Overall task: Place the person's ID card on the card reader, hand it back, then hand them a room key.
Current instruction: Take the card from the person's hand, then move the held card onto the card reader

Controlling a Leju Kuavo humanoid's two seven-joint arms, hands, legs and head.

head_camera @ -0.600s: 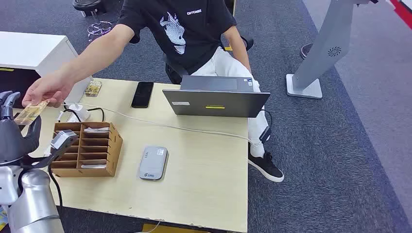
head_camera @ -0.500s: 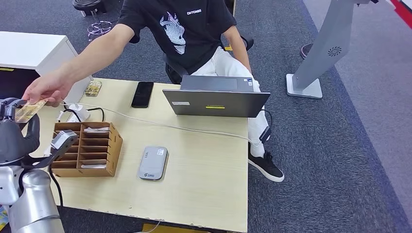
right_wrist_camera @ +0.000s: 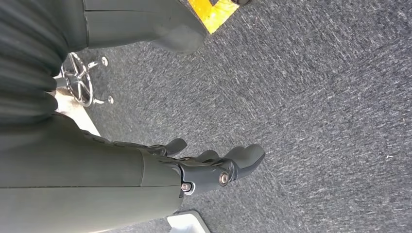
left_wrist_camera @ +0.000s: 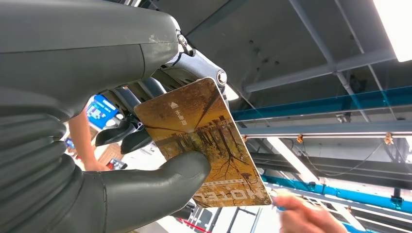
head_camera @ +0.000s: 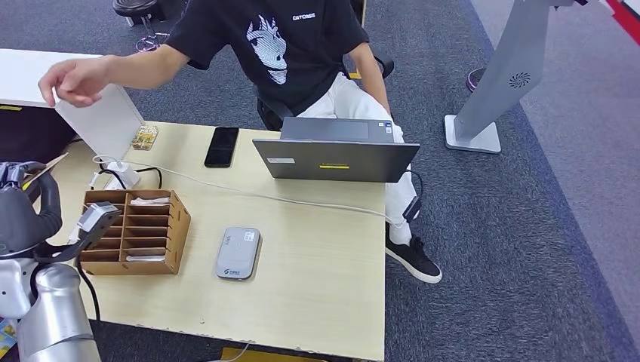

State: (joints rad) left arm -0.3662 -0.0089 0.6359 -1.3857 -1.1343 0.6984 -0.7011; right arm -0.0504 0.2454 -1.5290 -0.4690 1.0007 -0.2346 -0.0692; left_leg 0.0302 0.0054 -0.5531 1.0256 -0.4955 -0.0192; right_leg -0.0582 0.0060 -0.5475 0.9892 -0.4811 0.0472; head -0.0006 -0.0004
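Card (left_wrist_camera: 204, 143) pinched in the left robot hand (left_wrist_camera: 121, 145), thumb (left_wrist_camera: 160, 177) pressed on its face, darker fingers (left_wrist_camera: 124, 136) behind it. Gold-brown print, "HOTEL" lettering near one edge. In the head view, card (head_camera: 41, 170) up at the far left, above the table's left part, left of the wooden rack (head_camera: 136, 230). Person's hand (head_camera: 75, 79) raised well above the card, not touching it. Grey reader (head_camera: 238, 253) flat on the table, just right of the rack. Laptop (head_camera: 336, 154) and black phone (head_camera: 221, 146) beyond the reader. Right robot hand (right_wrist_camera: 214, 167) hanging over grey carpet (right_wrist_camera: 316, 97), holding nothing, fingers loosely curled, a bit apart.
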